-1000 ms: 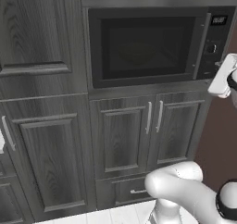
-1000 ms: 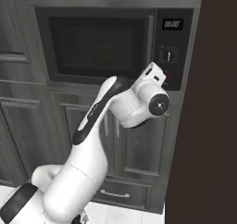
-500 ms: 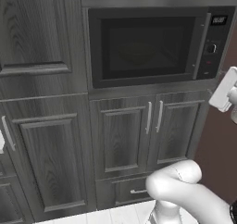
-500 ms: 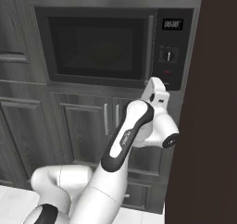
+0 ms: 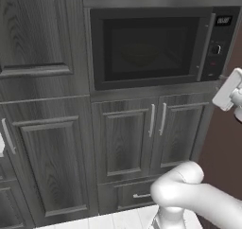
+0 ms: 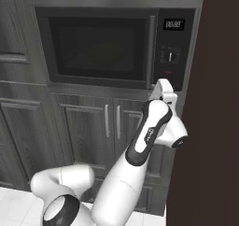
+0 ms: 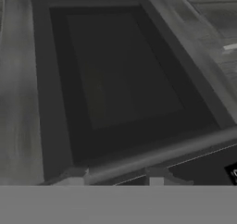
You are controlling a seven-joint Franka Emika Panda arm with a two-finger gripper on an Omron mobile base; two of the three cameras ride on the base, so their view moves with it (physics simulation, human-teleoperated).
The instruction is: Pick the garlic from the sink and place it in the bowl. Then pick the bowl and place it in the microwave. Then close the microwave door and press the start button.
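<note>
A: Task status?
B: Near the end. Microwave door (image 5: pixel 149 48) shut, upper centre of frame; long handle (image 6: pixel 151 52) flush beside the control panel (image 6: pixel 173 47). Judged remaining: start button, or already pressed; cannot tell.

A: Containers and contents?
B: Microwave (image 6: pixel 114 45): a faint rounded shape behind the dark glass, probably the bowl. Garlic too hidden to confirm.

A: Gripper?
B: Gripper (image 6: pixel 166 88) just below the panel, centre right of frame. Empty. Jaws: open.
</note>
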